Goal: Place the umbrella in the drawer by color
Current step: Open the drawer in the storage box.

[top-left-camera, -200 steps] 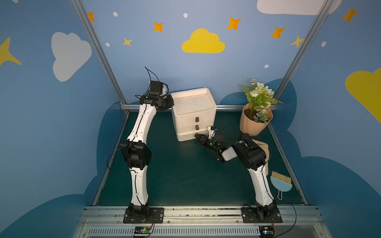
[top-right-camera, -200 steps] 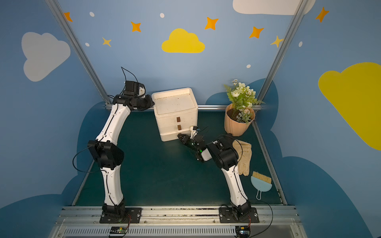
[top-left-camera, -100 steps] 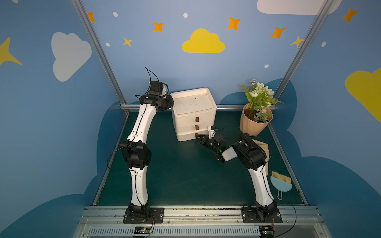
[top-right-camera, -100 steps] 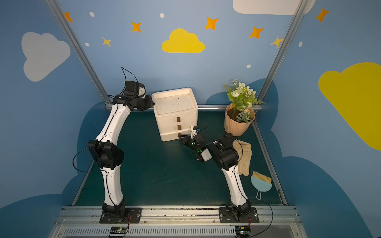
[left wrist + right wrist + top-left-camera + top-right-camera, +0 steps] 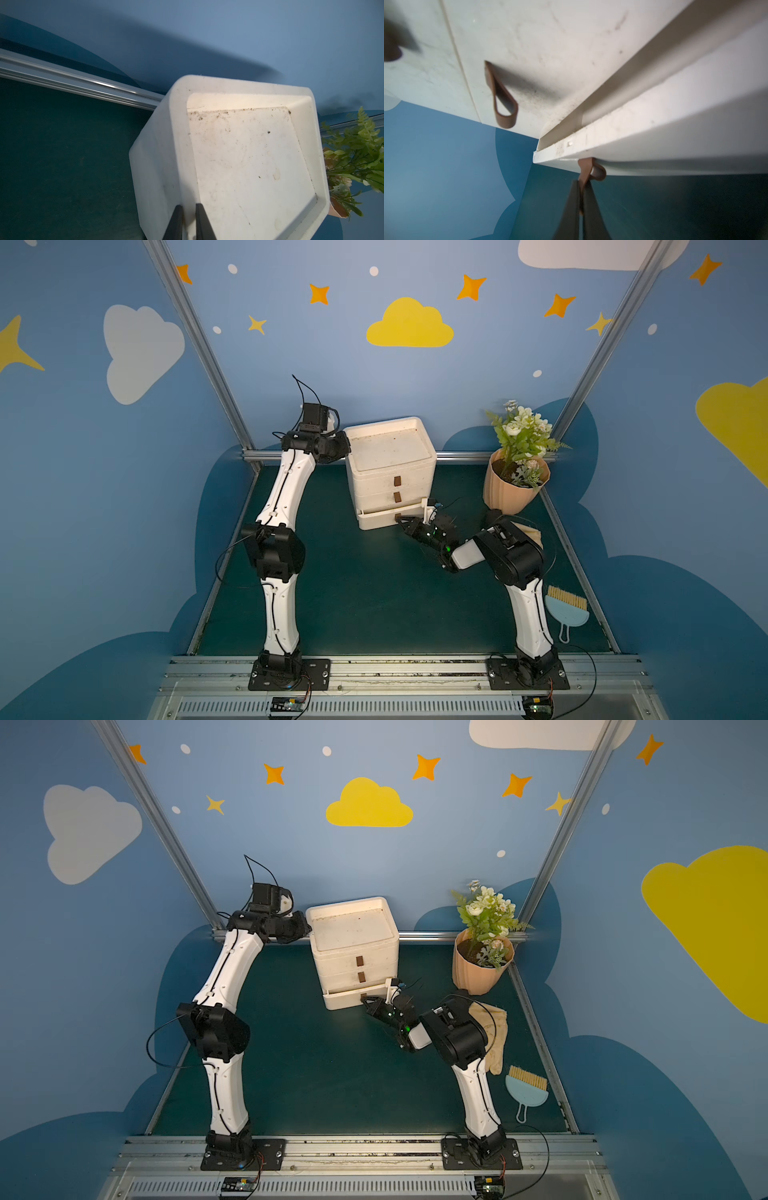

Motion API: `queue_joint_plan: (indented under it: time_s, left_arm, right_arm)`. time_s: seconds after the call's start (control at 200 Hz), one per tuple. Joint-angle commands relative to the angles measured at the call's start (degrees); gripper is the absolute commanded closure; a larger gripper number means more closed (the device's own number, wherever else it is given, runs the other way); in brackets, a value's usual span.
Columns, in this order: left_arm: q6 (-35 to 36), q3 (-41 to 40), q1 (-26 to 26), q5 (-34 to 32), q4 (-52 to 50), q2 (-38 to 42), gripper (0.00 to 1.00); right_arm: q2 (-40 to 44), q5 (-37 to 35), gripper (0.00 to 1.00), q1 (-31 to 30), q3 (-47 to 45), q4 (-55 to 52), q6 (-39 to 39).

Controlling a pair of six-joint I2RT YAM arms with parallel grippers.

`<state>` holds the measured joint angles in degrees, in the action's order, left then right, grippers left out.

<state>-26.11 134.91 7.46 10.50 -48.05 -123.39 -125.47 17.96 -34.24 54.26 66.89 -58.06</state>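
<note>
We take the white drawer unit [image 5: 390, 464] as our mark. It stands at the back of the green table [image 5: 365, 597], against the rear rail.

The left gripper [image 5: 189, 222] is at the unit's top edge on the left arm's side. In the left wrist view its two dark fingers [image 5: 176, 224] sit astride the raised rim of the top tray, one outside and one inside, closed on it. In both top views we find the same gripper pressed to that upper corner.

The right gripper [image 5: 581, 187] is low at the unit's front, closed on the brown pull tab [image 5: 588, 172] of the bottom drawer [image 5: 380, 523]. The right wrist view shows the strap pinched between the fingers. That drawer stands slightly out from the unit's front, with a narrow gap along its top edge — too narrow for us to see inside. The middle tab [image 5: 502, 99] above it hangs free.

As for the umbrella, no view lets us tell where it is.

On the unit's side nearer the right arm stands a plant pot [image 5: 515, 489] with white flowers, near the unit but apart from it. Further from the unit a pale glove [image 5: 496, 1048] lies partly under the right arm, and a light blue brush [image 5: 567, 612] lies beyond that — well apart from the unit.
</note>
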Motion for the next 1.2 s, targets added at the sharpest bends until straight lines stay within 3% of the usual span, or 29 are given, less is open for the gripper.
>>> queue_joint_plan:
  time_s: [0.0, 0.471, 0.781, 0.951, 1.091, 1.196]
  left_arm:
    - [0.6, 0.2, 2.7, 5.2, -0.1, -3.7, 0.85]
    - [0.2, 0.3, 2.8, 4.9, -0.1, -3.7, 0.85]
    - [0.0, 0.3, 3.0, 4.5, -0.3, -3.3, 0.85]
    - [0.1, 0.4, 3.0, 4.4, -0.3, -2.7, 0.76]
    - [0.5, 0.4, 2.9, 3.6, -0.8, -1.3, 0.63]
    - [1.3, 0.4, 2.5, 1.3, -1.5, 0.4, 0.42]
  right_arm:
    - [3.8, 0.6, 1.00, -1.3, -3.0, 1.1, 0.8]
    - [11.1, -1.0, 1.00, -2.7, -17.5, 2.8, 1.3]
    - [11.8, -2.3, 1.00, -3.6, -19.4, 4.6, 1.0]
    - [13.3, -2.3, 0.71, -3.5, -19.7, 3.9, 1.4]
    - [19.7, -4.1, 0.48, -3.1, -23.2, -2.2, 3.5]
    - [26.1, -4.3, 0.40, -2.0, -27.1, -7.7, 5.4]
